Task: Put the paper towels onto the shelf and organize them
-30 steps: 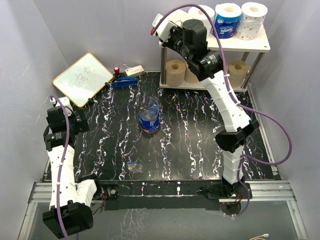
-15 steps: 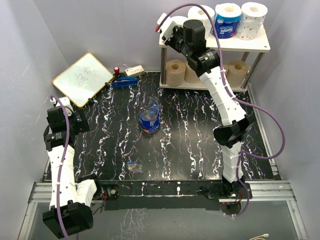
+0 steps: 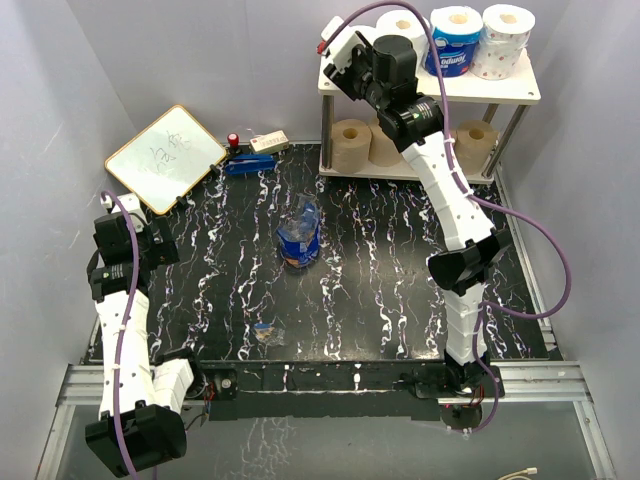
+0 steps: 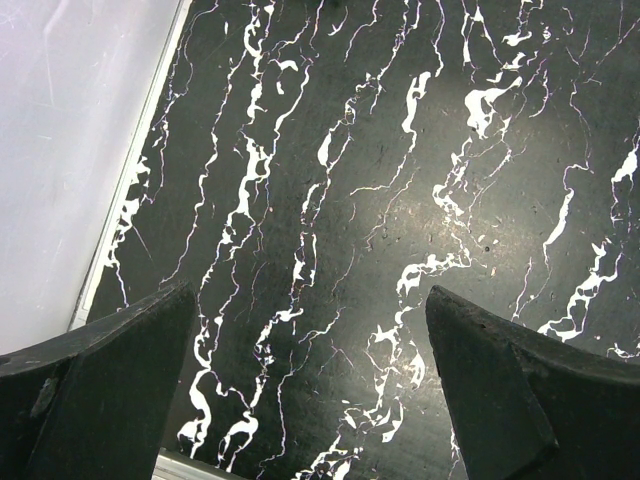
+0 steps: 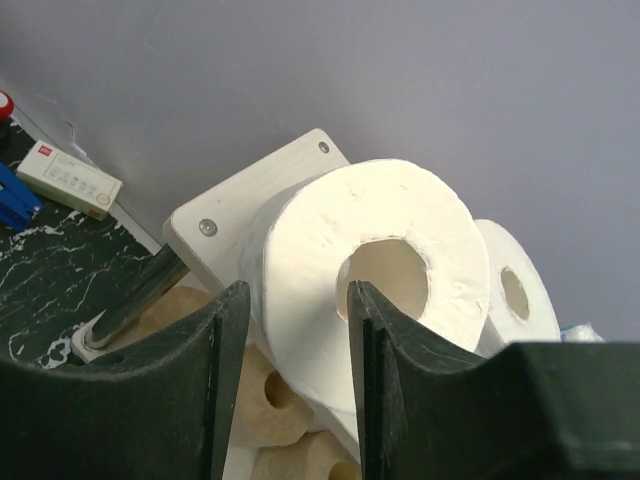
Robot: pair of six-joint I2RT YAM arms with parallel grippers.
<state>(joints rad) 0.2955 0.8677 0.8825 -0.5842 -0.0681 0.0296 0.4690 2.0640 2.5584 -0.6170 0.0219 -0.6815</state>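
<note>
My right gripper (image 5: 298, 300) straddles the wall of a plain white paper towel roll (image 5: 320, 230), one finger in its hollow core and one outside, and the wall fills the gap. This roll rests over the left corner of the shelf's top board (image 5: 230, 215). Behind it stands another white roll (image 5: 520, 290). From above, the right gripper (image 3: 350, 55) is at the shelf (image 3: 500, 92), where a blue-wrapped roll (image 3: 455, 42) and a dotted roll (image 3: 505, 40) stand. Tan rolls (image 3: 350, 145) sit on the lower tier. My left gripper (image 4: 310, 300) hangs open over the black table at the far left.
A framed whiteboard (image 3: 165, 157) lies at the back left, with a red-topped item (image 3: 233, 141), a white box (image 3: 268, 143) and a blue stapler (image 3: 250, 165) beside it. A crumpled blue wrapper (image 3: 299, 235) sits mid-table, and a small scrap (image 3: 267, 332) lies nearer the front.
The right arm has moved slightly down and to the right, by the white roll on the left end of the shelf's top board. The left arm has not moved.
</note>
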